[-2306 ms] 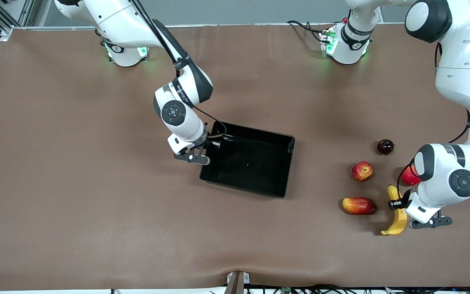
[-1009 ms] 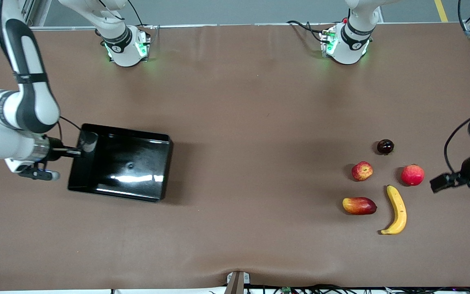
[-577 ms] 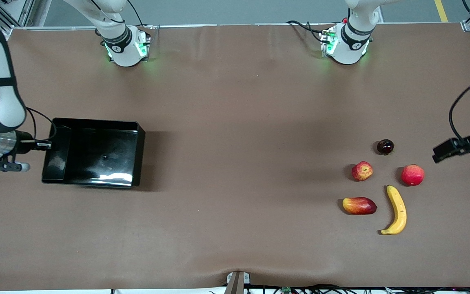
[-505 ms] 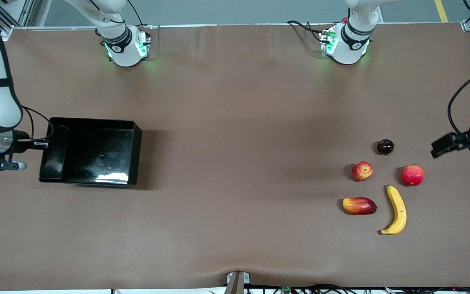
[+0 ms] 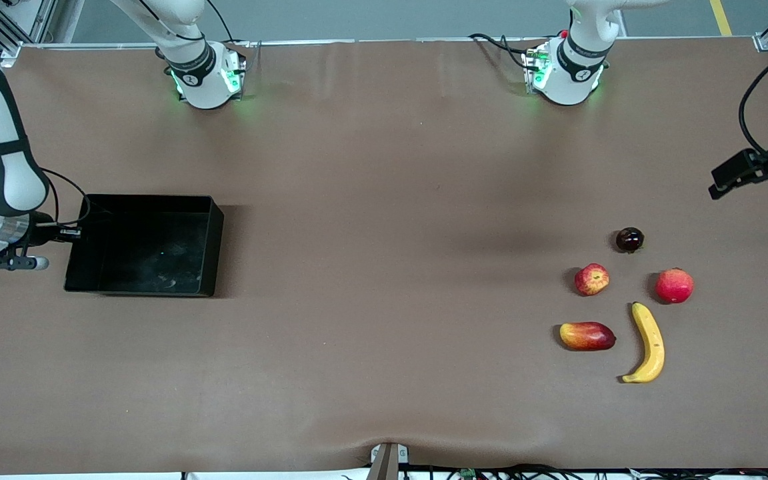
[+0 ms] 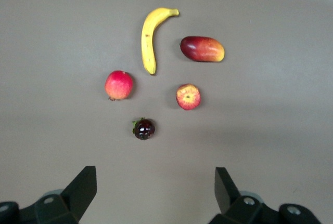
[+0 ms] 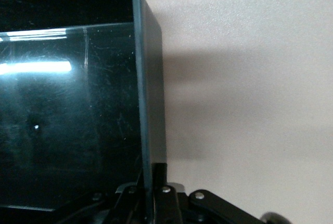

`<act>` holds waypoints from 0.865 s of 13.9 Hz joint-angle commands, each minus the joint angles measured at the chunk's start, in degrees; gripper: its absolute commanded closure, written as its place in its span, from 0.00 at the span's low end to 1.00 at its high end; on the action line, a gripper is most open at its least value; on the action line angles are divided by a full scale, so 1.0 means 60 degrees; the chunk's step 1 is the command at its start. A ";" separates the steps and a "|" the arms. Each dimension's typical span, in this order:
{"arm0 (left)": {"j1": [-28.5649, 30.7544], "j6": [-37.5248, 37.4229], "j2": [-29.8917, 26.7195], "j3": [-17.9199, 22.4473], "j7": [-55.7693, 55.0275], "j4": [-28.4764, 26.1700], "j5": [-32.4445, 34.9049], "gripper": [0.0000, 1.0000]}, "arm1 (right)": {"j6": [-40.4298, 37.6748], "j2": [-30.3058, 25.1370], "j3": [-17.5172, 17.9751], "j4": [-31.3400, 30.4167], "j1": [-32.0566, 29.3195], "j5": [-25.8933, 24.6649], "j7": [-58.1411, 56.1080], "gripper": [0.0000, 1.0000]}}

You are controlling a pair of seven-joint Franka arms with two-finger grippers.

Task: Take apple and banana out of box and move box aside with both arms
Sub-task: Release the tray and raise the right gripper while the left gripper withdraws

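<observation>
The black tray (image 5: pixel 151 257) lies on the table at the right arm's end. My right gripper (image 5: pixel 69 233) is shut on the tray's short wall (image 7: pixel 149 104), one finger on each side of it. The yellow banana (image 5: pixel 648 343) and the small red apple with yellow patches (image 5: pixel 591 279) lie on the table at the left arm's end. My left gripper (image 5: pixel 734 175) is open and empty, high over the table near that end. Its wrist view looks down on the banana (image 6: pixel 148 37) and the apple (image 6: pixel 188 96), well clear of its fingers (image 6: pixel 83 187).
Beside the banana lie a red-and-yellow mango-like fruit (image 5: pixel 587 335), a plain pinkish-red round fruit (image 5: pixel 674 285) and a small dark fruit (image 5: pixel 629 239). The brown table stretches wide between the tray and the fruits.
My right gripper has carried the tray from the table's middle to the right arm's end, and it now lies level. My left gripper has left the banana and risen away; the fruits have not moved.
</observation>
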 commanded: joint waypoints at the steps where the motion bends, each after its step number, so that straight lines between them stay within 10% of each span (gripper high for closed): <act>1: -0.0142 0.0051 -0.0700 0.0083 0.0149 -0.0770 -0.0152 0.00 | -0.0196 -0.0236 0.0231 -0.0006 -0.0194 -0.0017 -0.0115 0.00; 6: -0.0054 -0.0184 -0.0760 -0.0078 0.0164 -0.0756 -0.0152 0.00 | -0.1351 0.0144 0.0289 0.2345 0.0361 -0.0045 -0.0202 0.00; 12: 0.0004 -0.0315 -0.0702 -0.0225 0.0163 -0.0727 -0.0137 0.00 | -0.4265 0.0234 0.0289 0.6260 0.2001 -0.2185 -0.0247 0.00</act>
